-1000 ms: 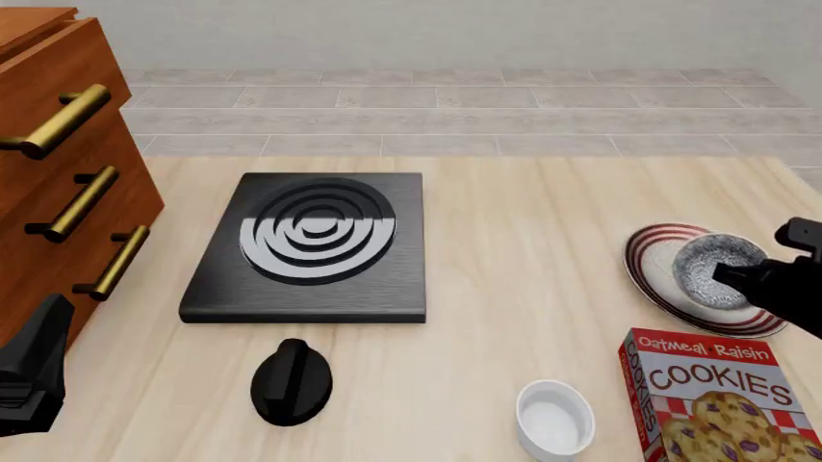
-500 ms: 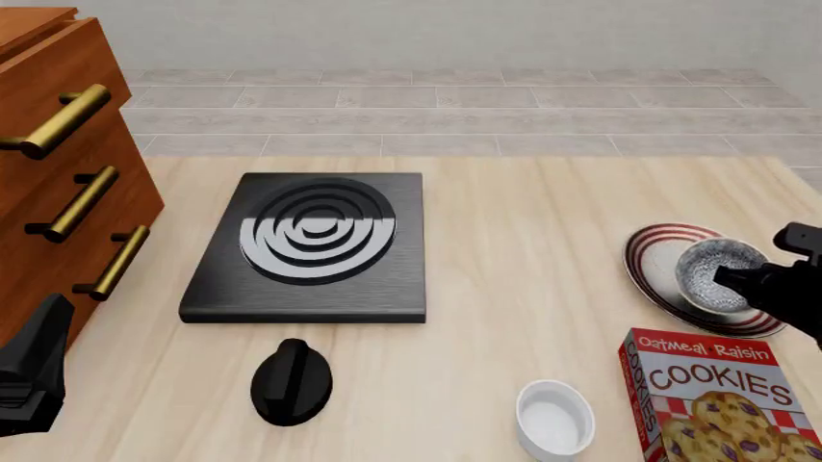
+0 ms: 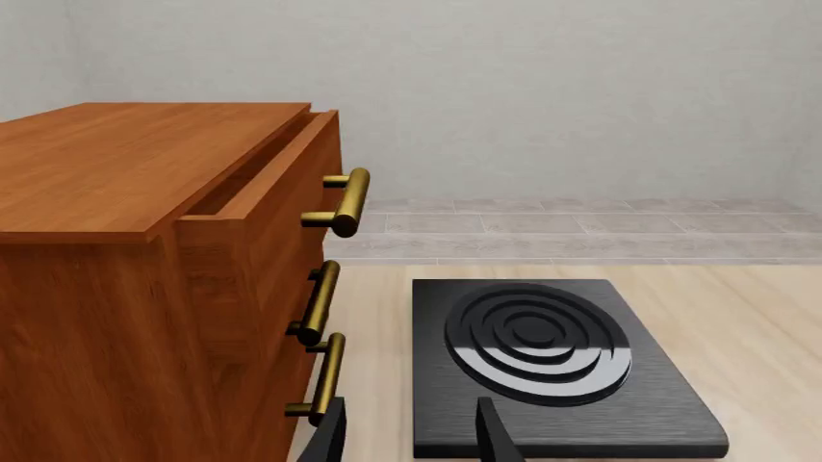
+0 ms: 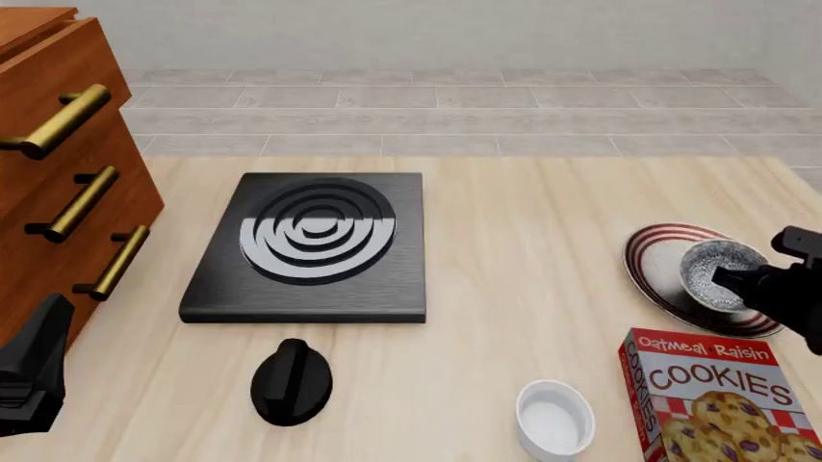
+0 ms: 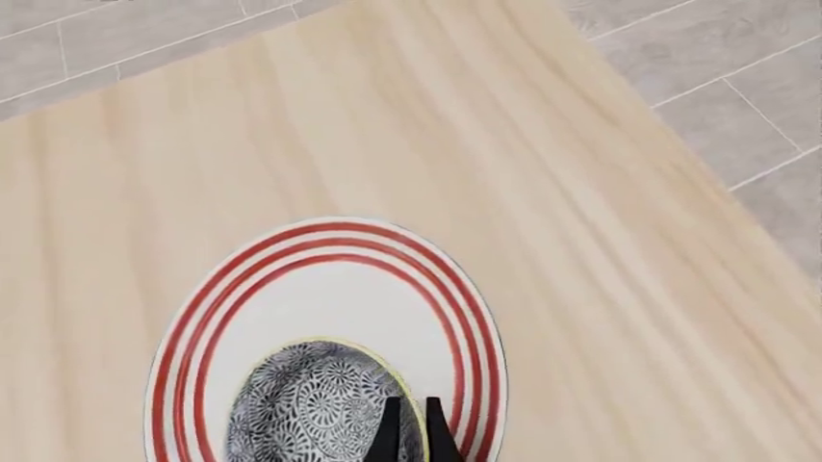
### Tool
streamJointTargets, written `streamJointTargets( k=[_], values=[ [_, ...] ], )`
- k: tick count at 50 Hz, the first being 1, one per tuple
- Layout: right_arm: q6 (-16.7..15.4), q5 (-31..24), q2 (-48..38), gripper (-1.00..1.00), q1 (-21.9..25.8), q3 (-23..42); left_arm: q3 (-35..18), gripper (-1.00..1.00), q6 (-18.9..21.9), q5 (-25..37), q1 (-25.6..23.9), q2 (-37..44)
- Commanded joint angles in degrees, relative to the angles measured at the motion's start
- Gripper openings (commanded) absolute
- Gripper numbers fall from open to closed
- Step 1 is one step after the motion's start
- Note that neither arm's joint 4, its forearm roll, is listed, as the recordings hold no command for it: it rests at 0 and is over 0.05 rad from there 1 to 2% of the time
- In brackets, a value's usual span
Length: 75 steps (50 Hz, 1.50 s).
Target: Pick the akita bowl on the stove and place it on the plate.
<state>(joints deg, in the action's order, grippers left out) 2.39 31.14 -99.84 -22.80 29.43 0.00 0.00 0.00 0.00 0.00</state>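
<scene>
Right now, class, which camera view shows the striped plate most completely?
The right wrist view: the plate sits low in the frame with its red rings, the akita bowl on it. The front view shows it at the right, partly hidden by the arm. The left wrist view misses it.

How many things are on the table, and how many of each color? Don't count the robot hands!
Black: 2, the flat black stove slab with silver rings and the small black oval knob.
White: 2, the plain white ramekin and the round white plate with red stripes.
Speckled grey: 1, the small patterned bowl on the plate.
Red: 1, the cookie box.
Total: 6
</scene>
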Motion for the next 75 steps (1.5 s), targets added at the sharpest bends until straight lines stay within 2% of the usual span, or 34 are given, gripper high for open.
streamJointTargets(
  k=[1, 2, 3, 10, 11, 12, 14, 20, 21, 37, 46, 53, 55, 58, 62, 72, 75],
  values=[
    [0.83, 0.58, -2.35, -1.00, 0.01, 0.03, 0.00, 1.00, 0.00, 0.00, 0.00, 0.00],
    [0.75, 0.54, -1.78, 1.00, 0.19, -0.16, 0.00, 1.00, 0.00, 0.00, 0.00, 0.00],
    [1.95, 1.30, -0.31, 1.00, 0.92, -1.18, 0.00, 1.00, 0.00, 0.00, 0.00, 0.00],
    [-3.59, -0.13, 5.69, 1.00, 0.79, -1.99, 0.00, 1.00, 0.00, 0.00, 0.00, 0.00],
    [-3.59, -0.14, 5.70, 1.00, 0.79, -1.98, 0.00, 1.00, 0.00, 0.00, 0.00, 0.00],
    [-6.91, -1.11, 8.64, 1.00, -0.06, -2.00, 0.00, 1.00, 0.00, 0.00, 0.00, 0.00],
    [-8.25, -1.69, 10.44, 1.00, -0.85, -1.87, 0.00, 1.00, 0.00, 0.00, 0.00, 0.00],
    [-9.17, -3.26, 14.13, 1.00, 0.40, -2.26, 0.00, 1.00, 0.00, 0.00, 0.00, 0.00],
    [-10.26, -3.83, 14.75, 1.00, 0.23, -2.05, 0.00, 1.00, 0.00, 0.00, 0.00, 0.00],
    [-8.57, -10.58, 24.60, 1.00, 5.15, -1.06, 0.00, 1.00, 0.00, 0.00, 0.00, 0.00],
    [-9.16, -13.09, 28.04, 1.00, 6.15, -0.52, 0.00, 1.00, 0.00, 0.00, 0.00, 0.00],
    [-10.68, -13.70, 30.04, 1.00, 6.44, -0.36, 0.00, 1.00, 0.00, 0.00, 0.00, 0.00],
    [-12.66, -13.86, 30.90, 1.00, 6.86, -0.50, 0.00, 1.00, 0.00, 0.00, 0.00, 0.00],
    [-12.27, -14.38, 31.97, 1.00, 6.95, -0.36, 0.00, 1.00, 0.00, 0.00, 0.00, 0.00],
    [-14.13, -15.06, 33.43, 1.00, 7.35, -0.62, 0.00, 1.00, 0.00, 0.00, 0.00, 0.00],
    [-14.89, -14.28, 36.12, 1.00, 8.29, -1.56, 0.00, 1.00, 0.00, 0.00, 0.00, 0.00],
    [-16.84, -13.80, 39.64, 1.00, 9.43, -2.61, 0.00, 1.00, 0.00, 0.00, 0.00, 0.00]
  ],
)
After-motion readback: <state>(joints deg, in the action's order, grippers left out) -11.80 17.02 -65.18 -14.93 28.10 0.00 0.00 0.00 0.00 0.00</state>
